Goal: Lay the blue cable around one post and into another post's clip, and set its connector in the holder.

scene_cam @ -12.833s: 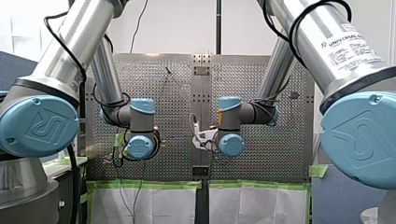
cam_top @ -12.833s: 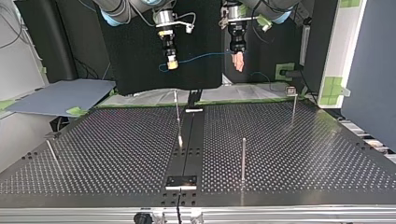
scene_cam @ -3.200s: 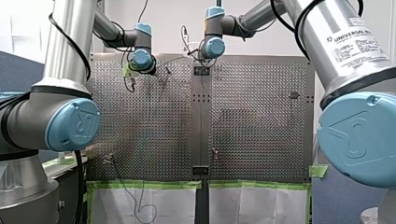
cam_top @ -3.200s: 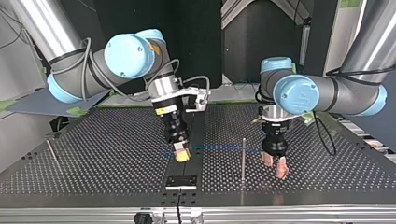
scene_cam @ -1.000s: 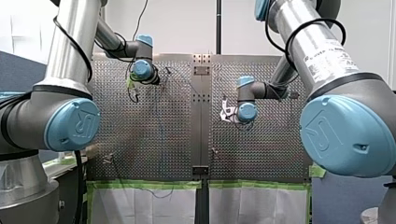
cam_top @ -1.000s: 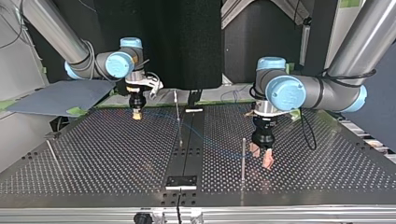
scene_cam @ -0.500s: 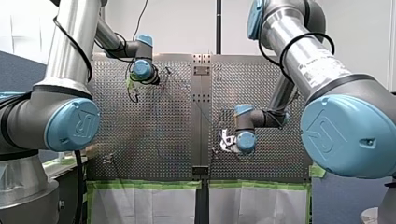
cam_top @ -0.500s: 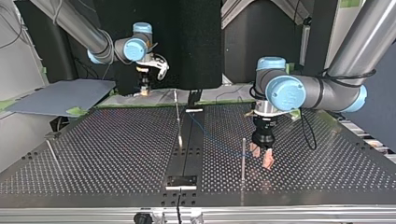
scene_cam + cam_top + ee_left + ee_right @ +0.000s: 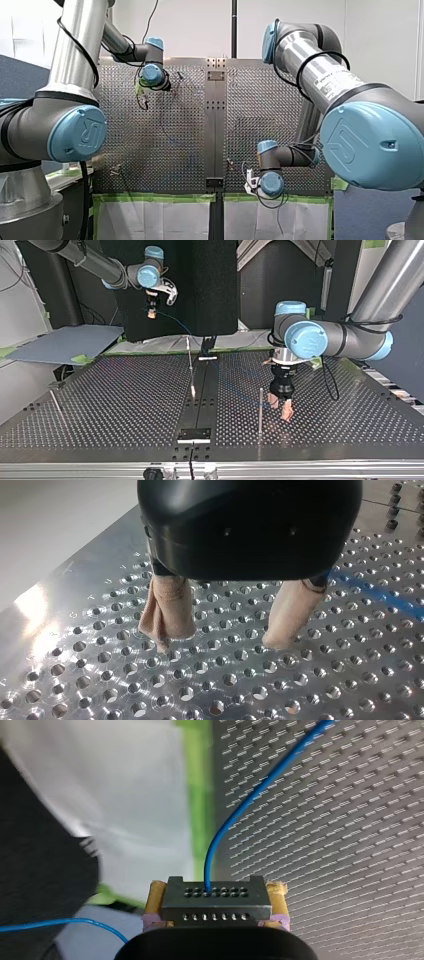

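Observation:
My right gripper (image 9: pixel 215 906) is shut on the black connector (image 9: pixel 215 897), gripped between its yellow pads. In the top view my right gripper (image 9: pixel 150 314) hangs high beyond the table's far edge. The blue cable (image 9: pixel 250 800) leaves the connector and runs down across the table (image 9: pixel 235 390) toward a thin upright post (image 9: pixel 260 407). My left gripper (image 9: pixel 280 408) stands just beside that post, low over the plate. Its beige fingers (image 9: pixel 167 612) are spread open with nothing between them, and the cable (image 9: pixel 372 592) lies to one side.
Further thin posts stand at the middle (image 9: pixel 190 365), far right (image 9: pixel 314 352) and near left (image 9: pixel 56 405) of the top view. A small black holder plate (image 9: pixel 195 434) sits on the dark centre strip. Green-taped white sheets (image 9: pixel 165 215) hang at the front view's lower edge.
My right arm has carried the connector back off the table's far edge and upward in the top view, drawing the cable after it. My left gripper has stayed open beside the post.

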{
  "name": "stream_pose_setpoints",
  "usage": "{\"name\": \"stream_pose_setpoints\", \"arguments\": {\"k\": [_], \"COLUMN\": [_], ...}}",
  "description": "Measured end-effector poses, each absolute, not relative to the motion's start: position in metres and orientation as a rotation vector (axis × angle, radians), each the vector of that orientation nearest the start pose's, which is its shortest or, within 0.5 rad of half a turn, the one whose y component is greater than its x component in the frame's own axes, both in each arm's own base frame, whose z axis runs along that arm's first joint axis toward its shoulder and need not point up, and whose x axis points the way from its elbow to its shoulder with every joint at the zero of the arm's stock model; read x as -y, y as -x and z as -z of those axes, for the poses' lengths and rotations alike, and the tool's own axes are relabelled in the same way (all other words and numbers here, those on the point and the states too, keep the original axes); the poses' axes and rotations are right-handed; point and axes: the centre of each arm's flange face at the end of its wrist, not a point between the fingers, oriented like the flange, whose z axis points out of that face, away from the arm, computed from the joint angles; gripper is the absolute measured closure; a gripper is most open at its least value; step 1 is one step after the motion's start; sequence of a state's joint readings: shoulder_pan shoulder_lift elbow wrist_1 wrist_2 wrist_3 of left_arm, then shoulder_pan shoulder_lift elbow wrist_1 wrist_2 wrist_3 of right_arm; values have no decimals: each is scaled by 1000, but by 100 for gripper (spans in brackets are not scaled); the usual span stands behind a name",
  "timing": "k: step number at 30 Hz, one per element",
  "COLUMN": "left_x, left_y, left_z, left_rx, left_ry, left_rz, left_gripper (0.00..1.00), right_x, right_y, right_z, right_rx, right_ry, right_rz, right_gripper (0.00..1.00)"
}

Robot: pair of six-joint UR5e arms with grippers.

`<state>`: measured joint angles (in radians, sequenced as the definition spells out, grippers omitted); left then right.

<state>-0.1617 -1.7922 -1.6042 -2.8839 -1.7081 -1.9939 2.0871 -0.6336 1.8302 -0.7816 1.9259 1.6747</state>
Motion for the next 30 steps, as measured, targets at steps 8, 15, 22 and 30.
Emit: {"name": "stream_pose_setpoints", "arguments": {"k": [8, 15, 22, 30], "left_x": [209, 209, 208, 207], "left_y": [-545, -546, -546, -546], "left_z": [-379, -379, -379, -379], "left_rx": [-1547, -1547, -1548, -1547], "left_ry": [314, 315, 317, 318], "left_rz": [351, 349, 347, 346], "left_gripper": [0, 0, 0, 0], "right_x": [378, 343, 331, 380], "right_y": [-314, -283, -271, -270], "right_z": [129, 167, 178, 139], "right_rx": [1444, 1470, 1455, 1383], "right_ry": [-1652, -1735, -1772, -1663], "right_rz": [-994, -944, -984, -1161], "right_gripper": [99, 99, 99, 99]}}
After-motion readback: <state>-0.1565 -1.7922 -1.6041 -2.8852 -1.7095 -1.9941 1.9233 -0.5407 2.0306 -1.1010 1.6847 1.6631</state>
